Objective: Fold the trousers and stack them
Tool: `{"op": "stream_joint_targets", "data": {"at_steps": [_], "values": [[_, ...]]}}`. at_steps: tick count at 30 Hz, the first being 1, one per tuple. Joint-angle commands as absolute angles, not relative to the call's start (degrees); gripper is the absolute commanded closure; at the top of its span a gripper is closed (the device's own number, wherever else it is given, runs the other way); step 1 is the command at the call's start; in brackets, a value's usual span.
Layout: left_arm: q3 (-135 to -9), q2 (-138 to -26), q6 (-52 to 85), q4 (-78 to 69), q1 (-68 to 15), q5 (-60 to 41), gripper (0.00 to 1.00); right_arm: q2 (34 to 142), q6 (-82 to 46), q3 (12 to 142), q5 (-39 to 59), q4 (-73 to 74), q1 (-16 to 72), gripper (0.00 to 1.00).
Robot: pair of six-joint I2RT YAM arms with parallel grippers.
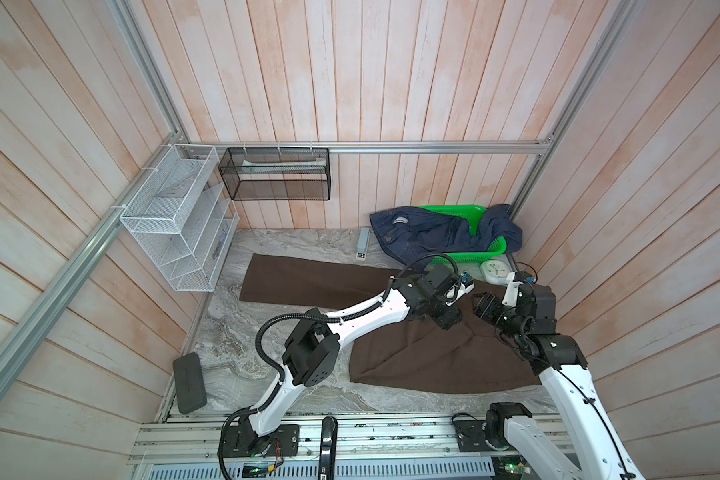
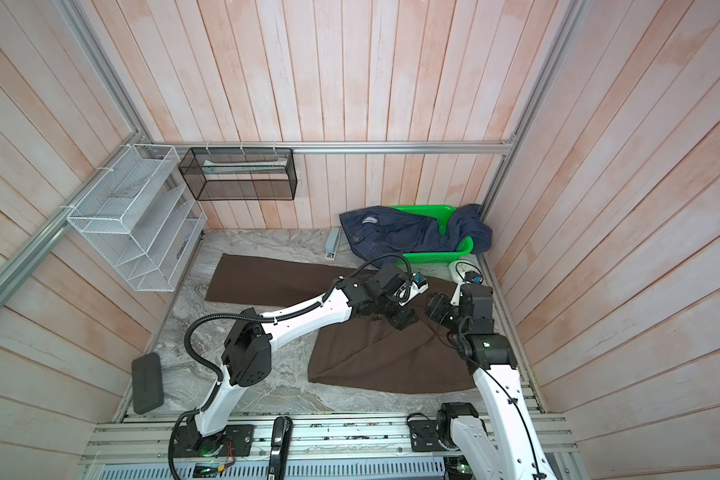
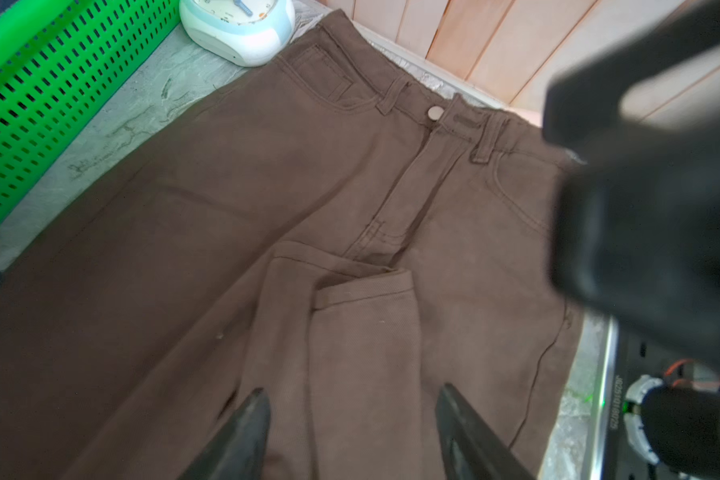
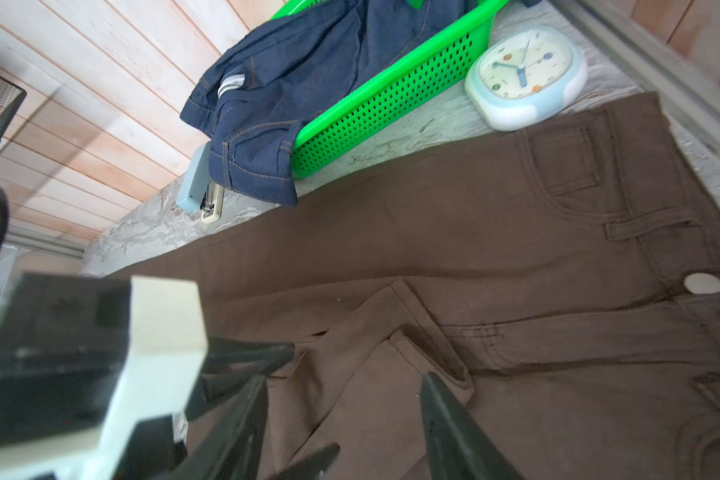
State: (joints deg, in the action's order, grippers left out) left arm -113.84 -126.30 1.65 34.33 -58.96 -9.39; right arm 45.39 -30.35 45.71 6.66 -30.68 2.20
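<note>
A green basket (image 1: pixel 493 246) stands at the far right of the tabletop (image 1: pixel 246 353) with blue jeans (image 1: pixel 425 232) heaped in it and spilling over both ends. A black mesh bin (image 1: pixel 275 191) on the back wall holds something pale and flat, and what lies in the white wire rack (image 1: pixel 175 224) on the left wall cannot be made out. Only the top views show those two whole, and a black case (image 1: pixel 189 384) at the near left. Only the wrist views show the button (image 3: pixel 434 112), fly and pockets, which the arms cover from above. The right wrist view adds a stapler (image 4: pixel 198 178) under the jeans and the face of a clock (image 4: pixel 524 70). The trousers (image 1: pixel 308 282) lie flat, long axis left to right, waist toward the right wall beside the clock. One leg reaches left and the other is folded back, its hem (image 3: pixel 362 286) at the fly. The left hand (image 3: pixel 352 388) and right hand (image 4: pixel 344 380) hang over that fold, both released, fingers spread and gripping nothing
</note>
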Motion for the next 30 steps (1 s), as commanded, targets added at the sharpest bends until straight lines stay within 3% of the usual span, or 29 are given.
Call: {"op": "stream_joint_targets", "data": {"at_steps": [1,5,9,13,20,30], "values": [[-106.3,-117.1,9.0,31.9,-59.3,-4.0,0.32,44.3,-28.9,48.6,2.6,-32.8,2.0,0.40],[-93.9,-111.7,15.8,26.3,-59.6,-7.2,0.35,45.0,-28.6,49.3,2.6,-32.8,1.3,0.39],[-91.3,-113.8,17.0,24.3,-59.6,-7.5,0.32,45.9,-28.3,49.3,3.0,-32.0,0.6,0.39],[-96.9,-119.5,16.2,24.6,-58.6,-7.4,0.29,46.3,-27.9,50.1,3.9,-32.1,-0.8,0.39],[-109.6,-131.4,17.4,31.5,-55.7,-10.7,0.30,45.6,-27.6,50.6,4.4,-33.1,-1.9,0.39],[-113.1,-135.4,19.8,36.7,-55.3,-20.5,0.33,46.6,-26.9,51.2,4.3,-33.2,-2.1,0.39]]}}
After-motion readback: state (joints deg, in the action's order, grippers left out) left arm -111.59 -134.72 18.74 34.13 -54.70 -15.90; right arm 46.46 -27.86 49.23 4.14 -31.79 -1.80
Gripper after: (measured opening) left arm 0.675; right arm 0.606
